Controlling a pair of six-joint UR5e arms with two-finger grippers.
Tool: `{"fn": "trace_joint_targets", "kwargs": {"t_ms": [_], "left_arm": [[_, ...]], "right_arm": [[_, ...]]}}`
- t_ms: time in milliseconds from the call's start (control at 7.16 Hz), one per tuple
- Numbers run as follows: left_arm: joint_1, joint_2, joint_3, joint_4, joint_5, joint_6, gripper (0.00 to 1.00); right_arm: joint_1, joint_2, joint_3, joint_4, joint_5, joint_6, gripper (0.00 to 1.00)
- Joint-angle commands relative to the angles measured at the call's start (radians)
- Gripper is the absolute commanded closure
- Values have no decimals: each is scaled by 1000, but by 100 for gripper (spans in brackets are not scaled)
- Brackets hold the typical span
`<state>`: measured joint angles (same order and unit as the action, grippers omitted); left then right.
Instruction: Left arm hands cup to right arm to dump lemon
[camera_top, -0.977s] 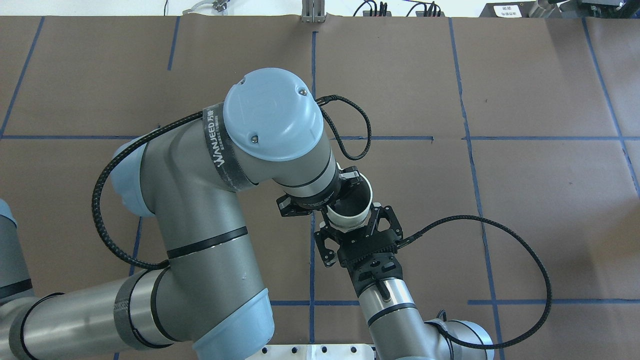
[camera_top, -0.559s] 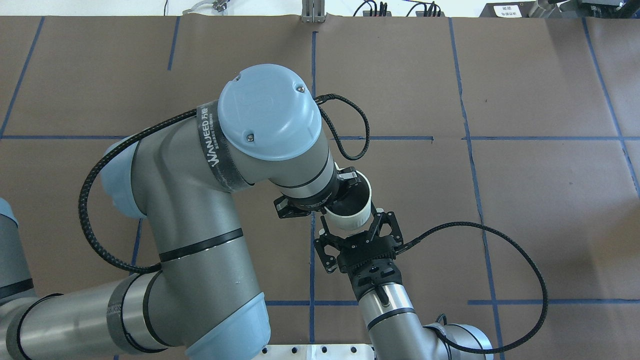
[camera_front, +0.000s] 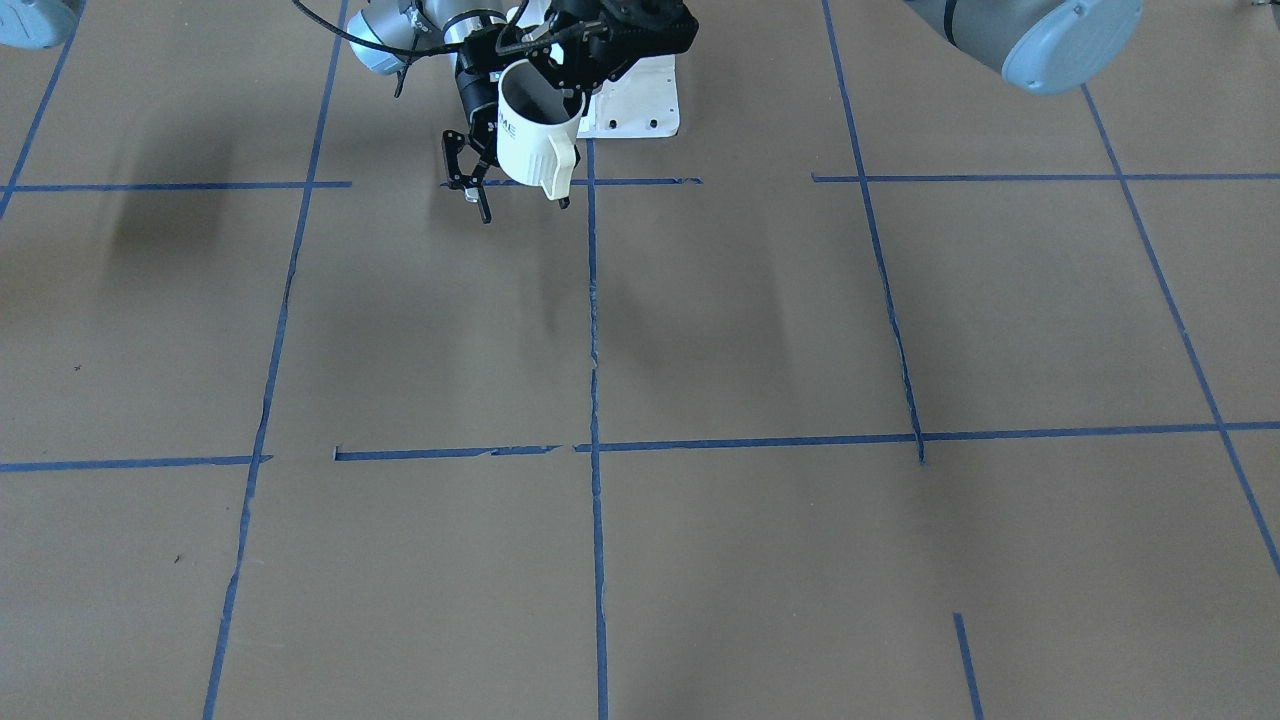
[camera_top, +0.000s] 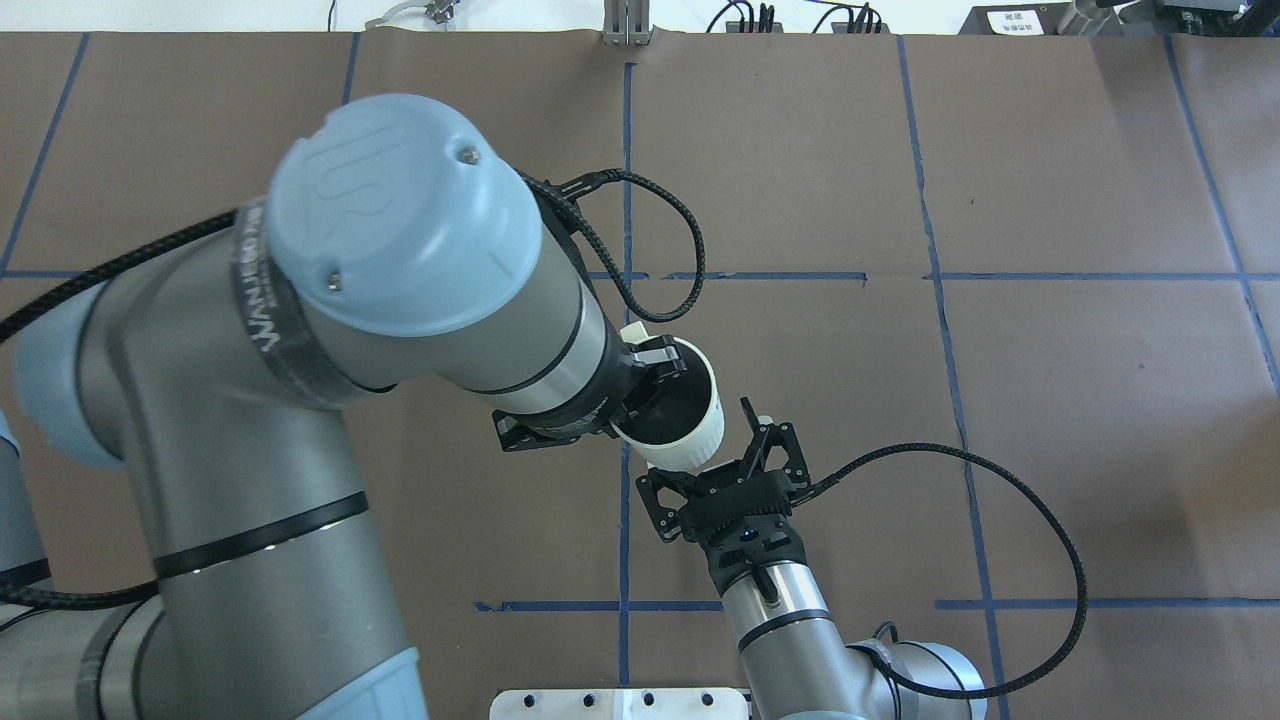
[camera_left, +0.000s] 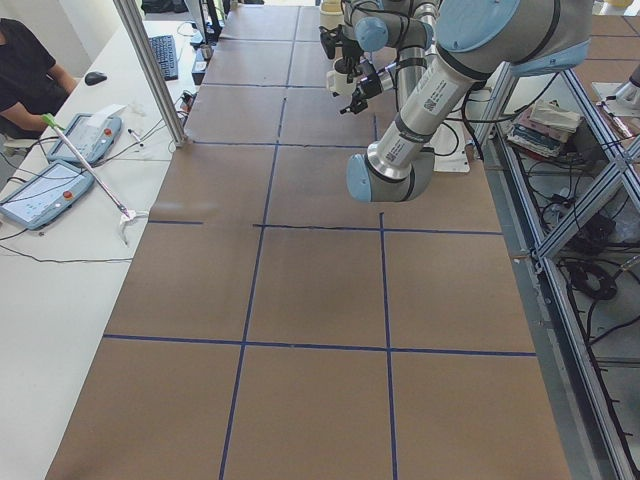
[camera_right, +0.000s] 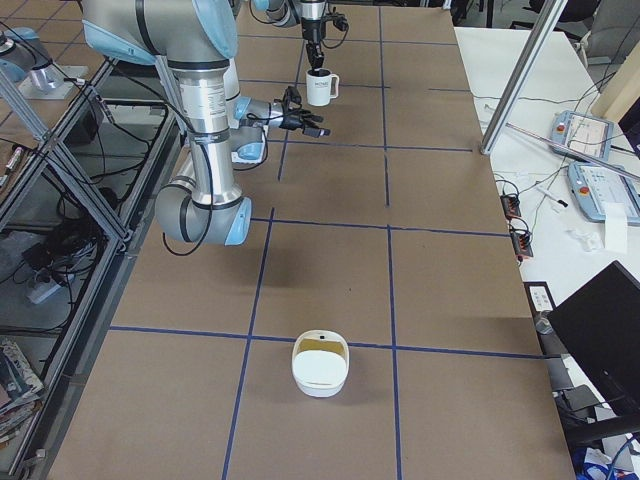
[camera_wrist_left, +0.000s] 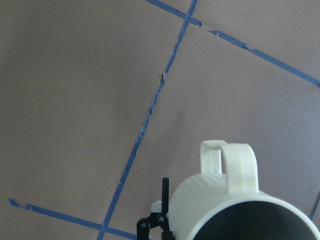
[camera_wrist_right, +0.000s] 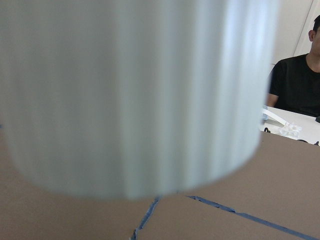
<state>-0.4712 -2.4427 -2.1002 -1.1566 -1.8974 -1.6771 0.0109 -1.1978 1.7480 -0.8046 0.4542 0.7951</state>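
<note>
The cup (camera_top: 678, 418) is a white mug with a dark inside and a ribbed lower body, held in the air and tilted slightly. My left gripper (camera_top: 650, 385) is shut on its rim from above, one finger inside. In the front view the cup (camera_front: 532, 140) hangs under the left gripper (camera_front: 548, 80), handle toward the camera. My right gripper (camera_top: 705, 455) is open, and its fingers are below the cup, clear of it. The ribbed wall (camera_wrist_right: 135, 95) fills the right wrist view. The left wrist view shows the handle (camera_wrist_left: 229, 162). No lemon shows.
Brown paper with blue tape lines (camera_top: 625, 150) covers the table. A white container (camera_right: 320, 365) with something yellowish inside stands far off along the table. A person (camera_wrist_right: 297, 82) sits beyond the table's end, and tablets (camera_left: 50, 190) lie on the side bench.
My left arm has swung left and its elbow has come up toward the camera. The cup has shifted slightly left. The right gripper stays open below the cup.
</note>
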Motion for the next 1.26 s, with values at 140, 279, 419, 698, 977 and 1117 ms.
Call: {"fn": "trace_joint_targets", "kwargs": {"t_ms": [140, 279, 419, 698, 977, 1117], "left_arm": [[-69, 212, -189, -2, 4, 131, 100], [-96, 297, -240, -3, 1, 214, 100], [-124, 356, -257, -5, 1, 299, 100], [-185, 491, -267, -12, -2, 457, 100], [-251, 598, -273, -32, -8, 604, 100], [-270, 672, -262, -98, -11, 661, 100]], "right_arm": [[11, -71, 30, 2, 1, 4, 0], [24, -100, 31, 2, 17, 3, 0], [73, -111, 41, 2, 99, 4, 0], [215, -143, 42, 1, 305, 4, 0], [382, -157, 42, -71, 558, 4, 0], [465, -158, 47, -85, 713, 3, 0]]}}
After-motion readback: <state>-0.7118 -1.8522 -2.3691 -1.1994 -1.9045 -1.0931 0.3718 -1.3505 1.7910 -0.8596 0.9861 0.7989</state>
